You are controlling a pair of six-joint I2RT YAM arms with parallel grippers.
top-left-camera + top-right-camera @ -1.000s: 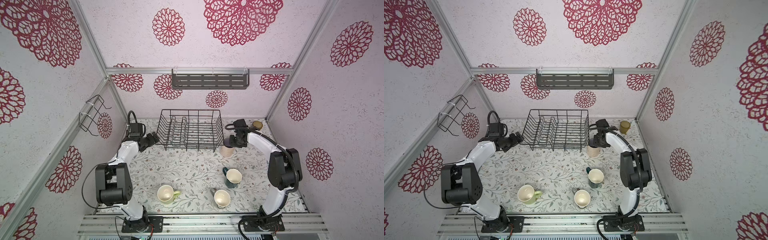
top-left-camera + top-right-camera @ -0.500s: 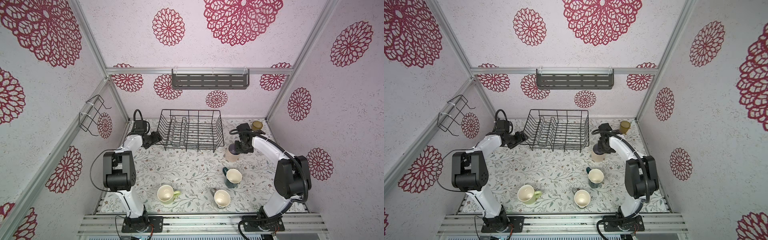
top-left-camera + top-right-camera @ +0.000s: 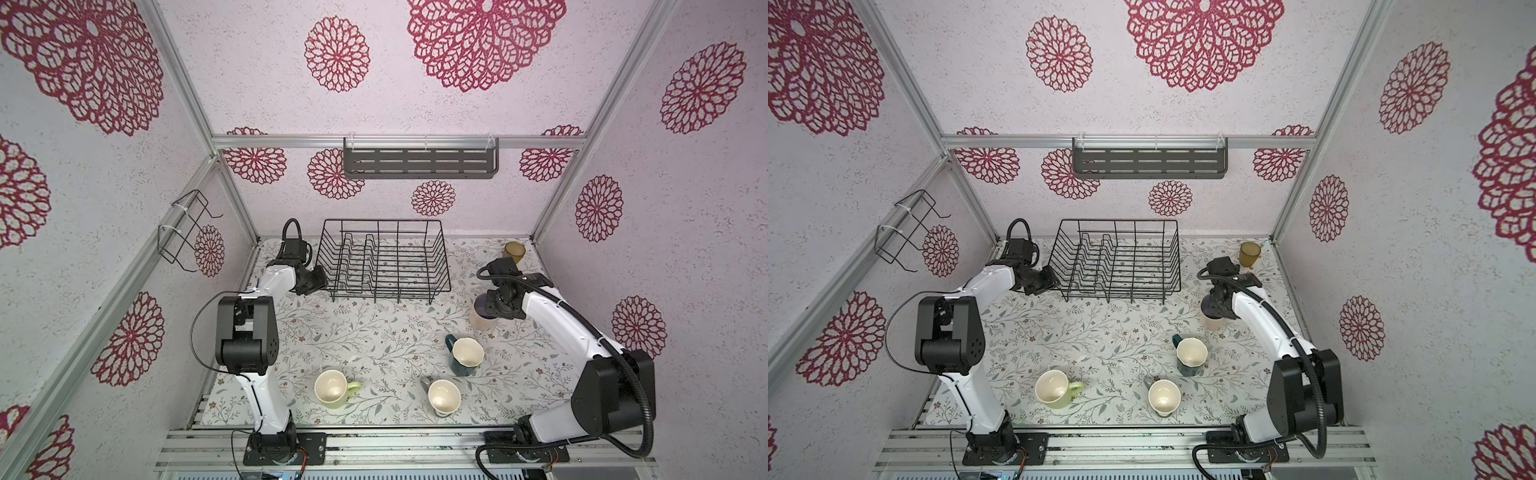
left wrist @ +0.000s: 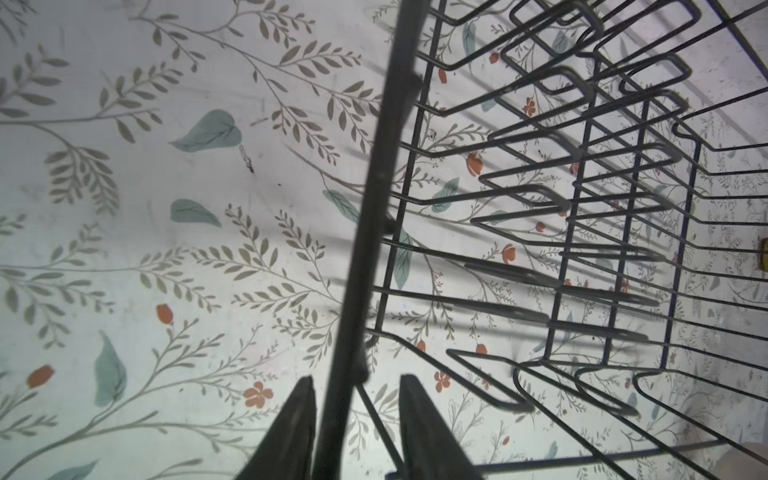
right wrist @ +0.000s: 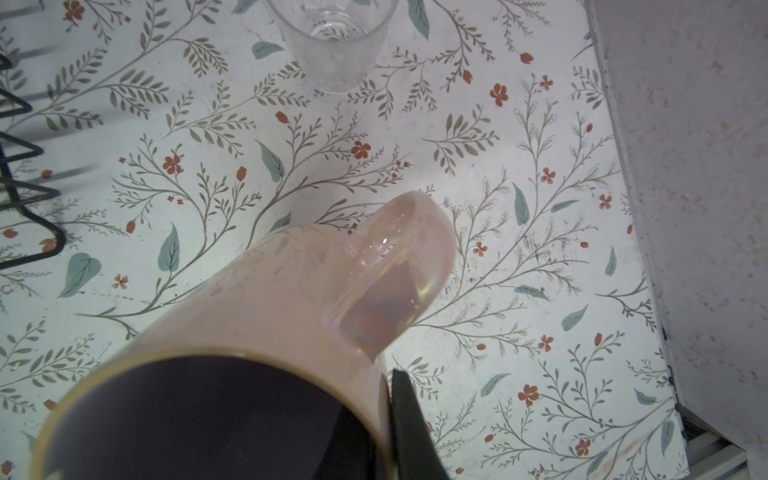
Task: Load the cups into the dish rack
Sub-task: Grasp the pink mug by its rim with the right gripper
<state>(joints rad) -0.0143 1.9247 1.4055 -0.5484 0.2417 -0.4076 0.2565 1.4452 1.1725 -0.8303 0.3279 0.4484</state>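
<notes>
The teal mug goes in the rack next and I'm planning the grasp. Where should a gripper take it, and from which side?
Probably the rim wall of the teal mug, from straight above, one finger inside and one outside. It stands upright, mouth open and empty, and its handle points back toward the dish rack, leaving the near wall free.

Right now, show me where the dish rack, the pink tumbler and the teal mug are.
dish rack [image 4: 376,187], left wrist view, on its thick rim wire.
pink tumbler [image 5: 291,291], right wrist view, on its outer side wall.
teal mug [image 3: 467,353], a top view, on its cream inside.
</notes>
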